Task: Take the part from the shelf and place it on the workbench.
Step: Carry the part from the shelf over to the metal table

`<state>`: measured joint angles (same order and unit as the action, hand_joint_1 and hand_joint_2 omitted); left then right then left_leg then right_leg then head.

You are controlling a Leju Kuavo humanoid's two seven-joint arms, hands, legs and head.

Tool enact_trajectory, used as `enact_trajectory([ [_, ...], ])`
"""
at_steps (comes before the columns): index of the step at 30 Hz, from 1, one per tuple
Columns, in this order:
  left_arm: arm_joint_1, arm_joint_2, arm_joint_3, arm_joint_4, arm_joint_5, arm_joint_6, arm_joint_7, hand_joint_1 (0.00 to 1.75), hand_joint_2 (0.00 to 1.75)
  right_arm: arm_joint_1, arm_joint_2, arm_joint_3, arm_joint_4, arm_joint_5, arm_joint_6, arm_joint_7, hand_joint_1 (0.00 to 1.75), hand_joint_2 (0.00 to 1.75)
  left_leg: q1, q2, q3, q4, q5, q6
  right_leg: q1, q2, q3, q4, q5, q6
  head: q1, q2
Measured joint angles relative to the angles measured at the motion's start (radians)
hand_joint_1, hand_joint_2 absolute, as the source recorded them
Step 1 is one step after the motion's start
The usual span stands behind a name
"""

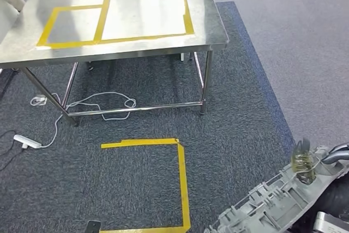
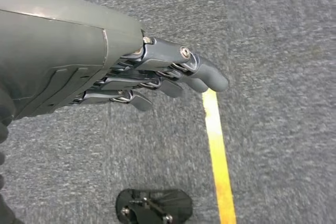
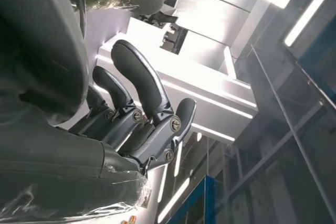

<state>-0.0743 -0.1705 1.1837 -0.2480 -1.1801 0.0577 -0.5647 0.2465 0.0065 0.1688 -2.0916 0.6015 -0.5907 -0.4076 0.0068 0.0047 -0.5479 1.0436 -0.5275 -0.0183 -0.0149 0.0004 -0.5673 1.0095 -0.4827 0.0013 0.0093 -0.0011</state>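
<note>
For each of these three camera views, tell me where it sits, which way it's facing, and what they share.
Head view: high on the body, facing forward and down at the steel workbench; the long grey plastic part shows low right.
Left wrist view: behind the left hand, facing the dark grey carpet.
Right wrist view: behind the right hand, facing up at ceiling lights.
Shared: head and left wrist both show carpet with yellow floor tape.

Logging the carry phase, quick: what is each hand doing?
Left hand: open, fingers straight, holding nothing.
Right hand: holding the grey part.
</note>
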Motion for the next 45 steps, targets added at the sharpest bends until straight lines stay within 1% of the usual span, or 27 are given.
enact_trajectory([
  [3,0.002,0.0,0.0,0.0,-0.002,0.0,-0.001,0.0,1.75,0.0,0.0,0.003,0.0,-0.003,0.001,-0.005,1.75,1.75,0.001,0.0,-0.098,0.185,-0.074,-0.005,0.002,0.0,0.007,-0.001,-0.006,-0.012,-0.004,0.0],
  [4,0.004,0.0,0.0,0.0,-0.003,0.0,-0.001,0.0,1.75,0.0,0.0,0.005,0.0,-0.005,0.002,-0.008,1.75,1.75,0.001,-0.001,-0.124,0.225,-0.077,-0.005,0.004,0.002,0.01,0.0,-0.008,-0.014,-0.004,0.0],
  [5,0.005,0.0,0.0,0.0,-0.003,0.0,-0.001,0.0,1.75,0.001,0.0,0.005,0.0,-0.008,0.003,-0.011,1.75,1.75,0.001,-0.001,-0.136,0.233,-0.061,-0.002,0.006,0.004,0.013,0.0,-0.011,-0.015,-0.004,0.0],
  [6,0.006,0.0,0.0,0.0,-0.003,0.0,-0.001,0.0,1.75,0.001,0.0,0.006,0.0,-0.01,0.003,-0.016,1.75,1.75,0.0,-0.001,-0.13,0.204,-0.027,0.003,0.008,0.007,0.019,-0.001,-0.014,-0.016,-0.004,0.0],
  [8,0.006,0.002,0.0,0.0,-0.003,-0.001,-0.001,0.0,1.75,0.001,-0.001,0.006,-0.001,-0.011,0.002,-0.024,1.75,1.75,-0.005,-0.003,-0.084,0.085,0.051,0.021,0.013,0.01,0.028,-0.001,-0.022,-0.014,-0.003,0.0],
  [9,0.005,0.003,0.0,0.0,-0.004,-0.001,-0.001,0.0,1.75,0.001,-0.001,0.006,-0.002,-0.011,0.001,-0.027,1.75,1.75,-0.008,-0.003,-0.06,0.03,0.071,0.029,0.015,0.012,0.031,0.0,-0.027,-0.01,-0.003,0.0],
  [11,0.003,0.005,0.0,0.0,-0.004,-0.001,-0.002,0.0,1.75,0.002,-0.002,0.006,-0.002,-0.011,0.0,-0.031,1.75,1.75,-0.012,-0.004,-0.039,-0.021,0.07,0.037,0.016,0.012,0.03,0.0,-0.032,-0.001,-0.002,0.0],
  [13,0.003,0.003,0.0,0.0,-0.004,-0.002,-0.002,0.0,1.75,0.003,-0.003,0.006,-0.004,-0.011,0.0,-0.032,1.75,1.75,-0.009,-0.004,-0.033,-0.035,0.068,0.037,0.015,0.012,0.032,-0.002,-0.037,0.009,-0.003,0.0],
  [15,0.003,0.002,0.0,0.0,-0.004,-0.002,-0.003,0.0,1.75,0.002,-0.005,0.006,-0.007,-0.01,0.0,-0.033,1.75,1.75,-0.003,-0.003,-0.021,-0.048,0.069,0.043,0.014,0.01,0.018,0.032,-0.058,0.021,0.002,0.0],
  [18,0.001,0.001,0.0,0.0,-0.004,-0.002,-0.003,0.0,1.75,0.004,-0.01,0.006,-0.008,-0.01,0.0,-0.033,1.75,1.75,-0.001,-0.002,-0.011,-0.053,0.063,0.049,0.007,0.008,-0.083,0.209,-0.127,0.036,0.007,0.0],
  [19,0.002,0.001,0.0,0.0,-0.004,-0.002,-0.003,0.0,1.75,0.006,-0.011,0.006,-0.008,-0.011,0.0,-0.033,1.75,1.75,-0.001,-0.002,-0.009,-0.053,0.059,0.049,0.004,0.008,-0.117,0.258,-0.135,0.041,0.007,0.0],
  [20,0.003,0.001,0.0,0.0,-0.004,-0.002,-0.003,0.0,1.75,0.007,-0.012,0.006,-0.008,-0.011,0.0,-0.033,1.75,1.75,0.0,-0.003,-0.005,-0.053,0.055,0.047,0.002,0.007,-0.136,0.273,-0.124,0.044,0.007,0.0],
  [21,0.004,0.0,0.0,0.0,-0.004,-0.002,-0.003,0.0,1.75,0.007,-0.012,0.006,-0.008,-0.011,0.0,-0.033,1.75,1.75,0.001,-0.003,0.002,-0.053,0.049,0.045,0.0,0.006,-0.133,0.25,-0.092,0.047,0.007,0.0],
  [23,0.005,-0.001,0.0,0.0,-0.004,-0.002,-0.003,0.0,1.75,0.006,-0.013,0.006,-0.008,-0.011,0.0,-0.033,1.75,1.75,0.002,-0.004,0.02,-0.053,0.036,0.037,-0.004,0.001,-0.084,0.127,-0.01,0.05,0.008,0.0],
  [25,0.003,-0.001,0.0,0.0,-0.004,-0.002,-0.003,0.0,1.75,0.006,-0.014,0.006,-0.009,-0.01,0.0,-0.034,1.75,1.75,-0.002,-0.005,0.031,-0.049,0.023,0.026,-0.004,-0.003,-0.034,0.032,0.019,0.044,0.008,0.0],
  [28,0.002,0.0,0.0,0.0,-0.004,-0.002,-0.003,0.0,1.75,0.01,-0.016,0.006,-0.01,-0.002,-0.004,-0.039,1.75,1.75,-0.004,-0.004,0.033,-0.047,0.014,0.013,-0.001,0.001,-0.021,0.014,0.005,0.02,0.001,0.0],
  [30,0.0,0.0,0.0,0.0,-0.004,0.003,-0.003,0.0,1.75,0.013,-0.017,0.005,-0.011,0.007,-0.007,-0.044,1.75,1.75,-0.002,-0.004,0.024,-0.019,-0.007,0.004,-0.003,0.0,-0.016,0.013,0.001,0.009,-0.003,0.0],
  [31,0.0,0.0,0.0,0.0,-0.004,0.007,-0.002,0.0,1.75,0.014,-0.017,0.005,-0.011,0.011,-0.008,-0.044,1.75,1.75,-0.001,-0.004,0.004,0.023,-0.029,0.0,-0.004,-0.001,-0.012,0.012,-0.001,0.003,-0.004,0.0],
  [33,0.001,-0.001,0.0,0.0,-0.004,0.015,0.0,0.0,1.75,0.015,-0.017,0.005,-0.011,0.018,-0.01,-0.045,1.75,1.75,0.0,-0.004,-0.067,0.156,-0.083,-0.005,-0.003,-0.004,-0.006,0.012,-0.007,-0.005,-0.007,0.0],
  [34,0.002,-0.001,0.0,0.0,-0.005,0.018,0.001,0.0,1.75,0.016,-0.017,0.006,-0.011,0.02,-0.011,-0.045,1.75,1.75,0.0,-0.004,-0.103,0.215,-0.097,-0.005,-0.002,-0.004,-0.003,0.012,-0.01,-0.008,-0.006,0.0],
  [35,0.003,-0.002,0.0,0.0,-0.005,0.022,0.003,0.0,1.75,0.016,-0.017,0.006,-0.011,0.023,-0.012,-0.045,1.75,1.75,0.0,-0.004,-0.125,0.244,-0.092,-0.003,0.0,-0.005,0.0,0.012,-0.014,-0.01,-0.006,0.0],
  [36,0.004,-0.002,0.0,0.0,-0.005,0.025,0.004,0.0,1.75,0.017,-0.017,0.006,-0.011,0.025,-0.013,-0.044,1.75,1.75,-0.001,-0.004,-0.131,0.236,-0.067,0.0,0.001,-0.006,0.006,0.012,-0.017,-0.011,-0.006,0.0],
  [38,0.004,-0.002,0.0,0.0,-0.006,0.031,0.007,0.0,1.75,0.017,-0.017,0.006,-0.011,0.029,-0.014,-0.044,1.75,1.75,-0.006,0.008,-0.098,0.132,0.018,0.015,0.004,-0.012,0.02,0.011,-0.027,-0.01,-0.007,0.0],
  [40,-0.001,-0.001,0.0,0.0,-0.007,0.033,0.009,0.0,1.75,0.018,-0.017,0.006,-0.011,0.033,-0.015,-0.044,1.75,1.75,-0.016,0.035,-0.057,0.024,0.066,0.032,0.011,-0.022,0.03,0.013,-0.038,-0.004,-0.007,0.0],
  [42,-0.006,0.0,0.0,0.0,-0.008,0.033,0.013,0.0,1.75,0.019,-0.017,0.006,-0.011,0.035,-0.015,-0.044,1.75,1.75,-0.023,0.041,-0.046,-0.011,0.063,0.039,0.015,-0.038,0.032,0.012,-0.043,0.005,-0.007,0.0],
  [44,-0.005,-0.001,0.0,0.0,-0.01,0.033,0.015,0.0,1.75,0.018,-0.018,0.006,-0.011,0.035,-0.015,-0.044,1.75,1.75,-0.019,0.023,-0.044,-0.024,0.066,0.043,0.015,-0.05,0.032,0.013,-0.05,0.015,-0.006,0.0],
  [45,-0.003,-0.002,0.0,0.0,-0.011,0.033,0.015,0.0,1.75,0.017,-0.018,0.006,-0.012,0.036,-0.015,-0.044,1.75,1.75,-0.016,0.014,-0.041,-0.029,0.068,0.047,0.014,-0.044,0.026,0.027,-0.061,0.021,-0.004,0.0],
])
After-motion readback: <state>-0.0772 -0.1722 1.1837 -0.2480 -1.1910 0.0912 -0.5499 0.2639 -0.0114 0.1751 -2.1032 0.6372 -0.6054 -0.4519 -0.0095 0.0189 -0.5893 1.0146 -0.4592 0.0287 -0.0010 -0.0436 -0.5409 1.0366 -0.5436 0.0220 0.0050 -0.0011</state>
